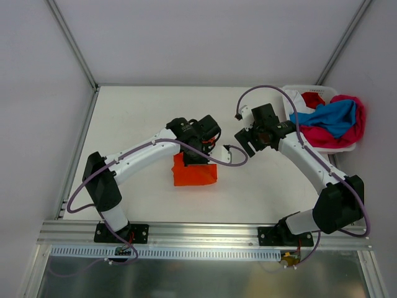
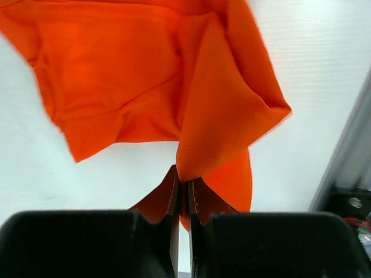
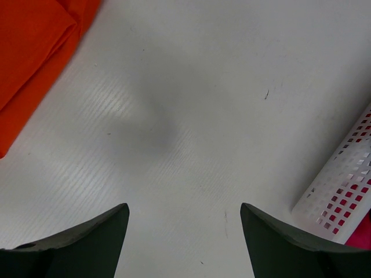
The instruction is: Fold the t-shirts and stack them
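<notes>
An orange t-shirt [image 1: 194,175] lies partly folded on the white table, left of centre. My left gripper [image 1: 197,153] is shut on a fold of its cloth and holds that edge up; the wrist view shows the orange t-shirt [image 2: 133,75] hanging from the pinched jaws [image 2: 185,186]. My right gripper [image 1: 246,141] is open and empty above bare table, to the right of the shirt. Its wrist view shows the gripper [image 3: 184,211] wide open, with an edge of the orange t-shirt [image 3: 29,63] at the upper left. Blue [image 1: 332,116], magenta-pink [image 1: 356,127] and red [image 1: 314,99] t-shirts lie heaped in the basket.
A white plastic basket [image 1: 290,91] stands at the table's far right, and its perforated wall [image 3: 342,191] shows in the right wrist view. Metal frame posts stand at the back corners. An aluminium rail [image 1: 205,233] runs along the near edge.
</notes>
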Robot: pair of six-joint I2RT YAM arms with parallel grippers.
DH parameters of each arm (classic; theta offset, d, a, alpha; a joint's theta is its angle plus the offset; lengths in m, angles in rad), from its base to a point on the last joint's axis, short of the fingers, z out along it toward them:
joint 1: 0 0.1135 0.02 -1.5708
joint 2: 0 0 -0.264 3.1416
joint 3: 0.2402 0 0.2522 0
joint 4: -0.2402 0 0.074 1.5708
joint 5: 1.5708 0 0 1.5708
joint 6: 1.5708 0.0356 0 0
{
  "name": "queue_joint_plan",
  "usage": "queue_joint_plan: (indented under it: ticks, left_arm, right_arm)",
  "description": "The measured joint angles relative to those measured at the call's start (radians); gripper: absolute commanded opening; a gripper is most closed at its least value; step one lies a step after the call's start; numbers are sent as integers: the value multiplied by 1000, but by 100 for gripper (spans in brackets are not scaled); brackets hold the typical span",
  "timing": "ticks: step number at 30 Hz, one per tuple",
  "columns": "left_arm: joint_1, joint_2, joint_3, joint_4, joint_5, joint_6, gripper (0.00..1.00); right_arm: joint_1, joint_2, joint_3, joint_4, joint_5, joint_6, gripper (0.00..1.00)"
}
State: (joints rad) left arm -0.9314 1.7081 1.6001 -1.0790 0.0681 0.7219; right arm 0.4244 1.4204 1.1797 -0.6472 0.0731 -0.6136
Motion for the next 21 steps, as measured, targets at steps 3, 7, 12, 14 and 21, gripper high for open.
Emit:
queue_joint_plan:
  ticks: [3,7,12,14,21]
  left_arm:
    - [12,-16,-33,76,-64,24,0]
    - [23,-67,-113,205,-156,56,0]
    - [36,-97,-163,357,-243,90,0]
    - [43,-97,-163,410,-271,104,0]
    - [63,-97,-156,515,-336,143,0]
  right_arm:
    - [0,0,0,0,3,0,82]
    - [0,0,0,0,3,0,82]
    - [-1,0,0,0,9,0,82]
    - [-1,0,0,2,17,0,82]
    - [-2,0,0,8,56,0,82]
